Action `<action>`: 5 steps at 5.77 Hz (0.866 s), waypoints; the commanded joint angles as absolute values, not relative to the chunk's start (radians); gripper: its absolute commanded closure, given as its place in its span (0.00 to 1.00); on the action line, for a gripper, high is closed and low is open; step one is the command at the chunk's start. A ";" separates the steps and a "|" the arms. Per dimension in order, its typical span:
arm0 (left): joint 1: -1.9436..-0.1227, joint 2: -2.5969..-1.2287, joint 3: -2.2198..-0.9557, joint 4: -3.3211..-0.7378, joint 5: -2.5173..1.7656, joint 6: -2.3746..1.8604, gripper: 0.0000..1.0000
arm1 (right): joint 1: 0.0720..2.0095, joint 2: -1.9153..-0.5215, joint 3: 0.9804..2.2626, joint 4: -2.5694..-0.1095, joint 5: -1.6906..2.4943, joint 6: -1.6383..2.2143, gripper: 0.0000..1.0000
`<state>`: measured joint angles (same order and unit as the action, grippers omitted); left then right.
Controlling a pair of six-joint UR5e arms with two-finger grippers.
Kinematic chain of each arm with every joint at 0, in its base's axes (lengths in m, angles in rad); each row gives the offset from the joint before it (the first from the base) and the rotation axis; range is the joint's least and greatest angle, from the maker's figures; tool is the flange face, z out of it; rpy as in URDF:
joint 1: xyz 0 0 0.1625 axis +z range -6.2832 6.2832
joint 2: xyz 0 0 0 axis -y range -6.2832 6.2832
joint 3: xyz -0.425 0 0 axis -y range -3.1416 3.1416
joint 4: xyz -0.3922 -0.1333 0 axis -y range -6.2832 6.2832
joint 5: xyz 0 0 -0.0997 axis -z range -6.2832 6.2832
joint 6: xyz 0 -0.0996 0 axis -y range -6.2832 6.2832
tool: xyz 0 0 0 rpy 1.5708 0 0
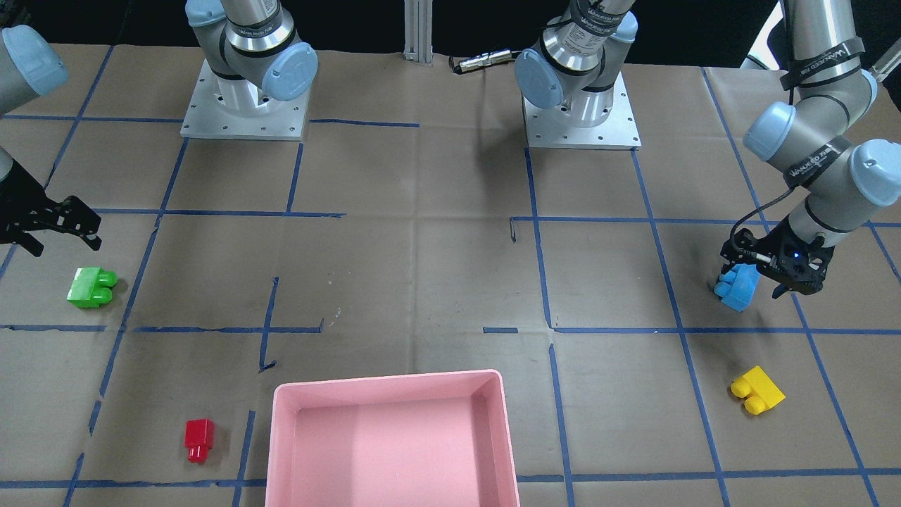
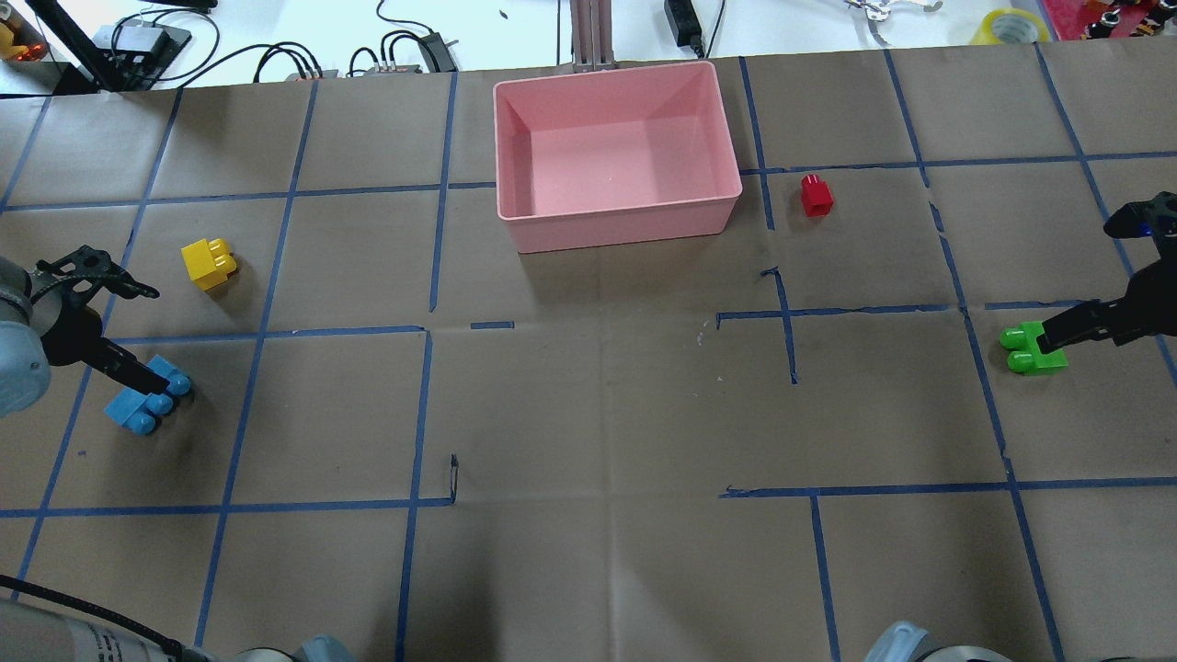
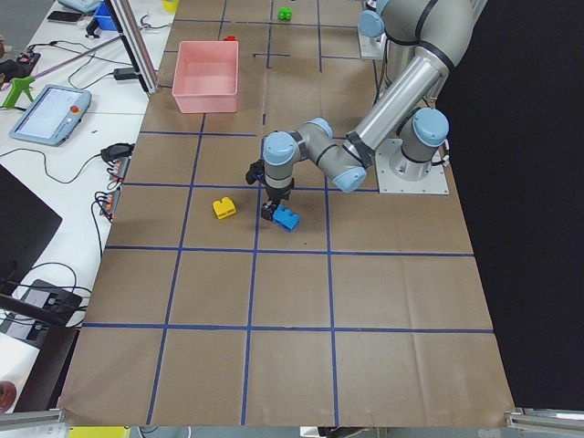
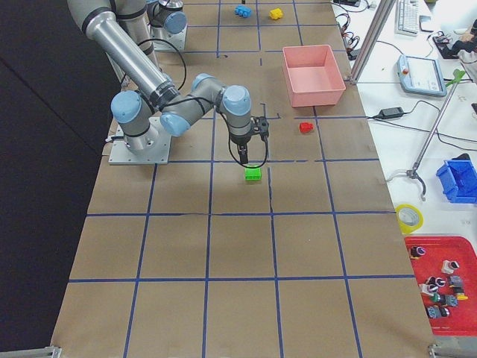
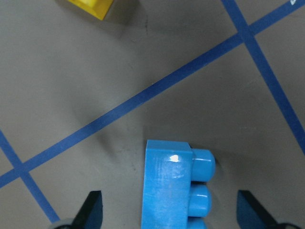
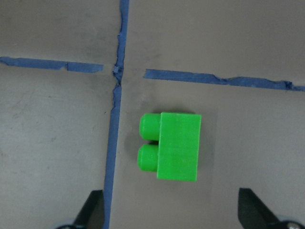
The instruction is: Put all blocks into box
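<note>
The light-blue block (image 1: 738,290) lies on the table at the robot's left. My left gripper (image 1: 753,282) is open and just above it. In the left wrist view the block (image 5: 167,191) sits between the fingers (image 5: 93,210) with a gap on each side. The green block (image 1: 91,287) lies at the robot's right. My right gripper (image 1: 62,243) is open and hovers above it, and the block (image 6: 174,145) is centred in the right wrist view. The yellow block (image 1: 757,389) and the red block (image 1: 199,439) lie loose on the table. The pink box (image 2: 616,216) is empty.
The table is covered in brown paper with a grid of blue tape. Both arm bases (image 1: 243,105) stand at the robot's edge. A corner of the yellow block (image 5: 93,7) shows at the top of the left wrist view. Cables and tools lie beyond the far edge (image 2: 405,46).
</note>
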<state>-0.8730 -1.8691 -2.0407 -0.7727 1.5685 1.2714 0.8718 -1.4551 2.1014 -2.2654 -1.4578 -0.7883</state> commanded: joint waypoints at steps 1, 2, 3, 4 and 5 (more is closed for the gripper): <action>-0.851 -1.936 -2.056 -0.698 1.566 1.305 0.01 | 0.871 -1.366 2.115 -2.447 -1.457 -0.773 0.01; -0.851 -1.943 -2.057 -0.690 1.565 1.307 0.01 | 0.873 -1.339 2.150 -2.518 -1.456 -0.758 0.01; -0.853 -1.944 -2.060 -0.690 1.527 1.315 0.01 | 0.882 -1.310 2.170 -2.576 -1.456 -0.746 0.01; -0.853 -1.944 -2.063 -0.689 1.516 1.316 0.05 | 0.894 -1.304 2.171 -2.577 -1.454 -0.732 0.01; -0.853 -1.942 -2.062 -0.689 1.503 1.318 0.11 | 0.899 -1.302 2.172 -2.579 -1.456 -0.732 0.01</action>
